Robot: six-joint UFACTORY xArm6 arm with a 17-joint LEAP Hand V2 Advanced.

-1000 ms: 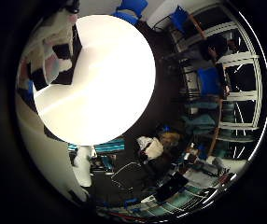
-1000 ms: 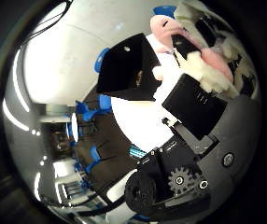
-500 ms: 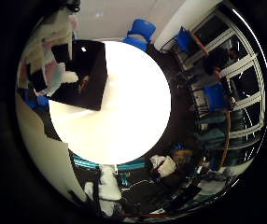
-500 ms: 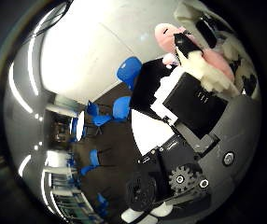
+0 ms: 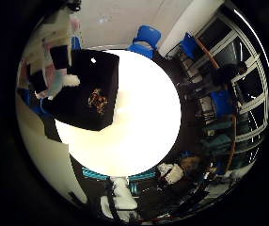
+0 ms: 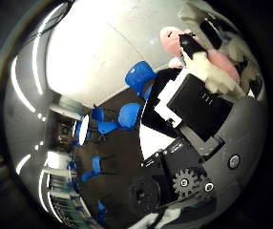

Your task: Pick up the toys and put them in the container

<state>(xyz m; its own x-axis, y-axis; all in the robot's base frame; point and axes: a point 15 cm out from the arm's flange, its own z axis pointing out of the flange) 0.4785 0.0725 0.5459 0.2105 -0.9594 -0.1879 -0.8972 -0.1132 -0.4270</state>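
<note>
Right, we've got the robot hand point(image 6: 208, 95) curled round a plush toy point(image 6: 172, 38), pink and cream, pressed up against the fingers point(image 6: 208, 71) in the thumb-side view. It sits tight in the grip, close to the palm, with its pink end poking out past the fingertips.

We'd call that toy light and soft, the sort that squashes under pressure rather than slipping. A wrap round the fat middle of the body looks the sensible hold, and that seems to be roughly what we have. Nothing fragile here, though a loose limb could snag on the container's rim on the way in.

Now the little-finger-side view gives us what the other cannot: the round white worktop point(image 5: 144, 127) spread out beneath the palm, and on it the black container point(image 5: 87, 94), a dark box that lies close beside the held toy. We see the toy at that view's edge too, up against the box. Whether it is over the opening or just alongside, we can't say.

The thumb-side view looks away instead, out across the room to blue chairs point(image 6: 129, 114) and a pale wall, and it shows the robot hand's geared body plainly. Of the container it shows nothing we can be sure of.
</note>
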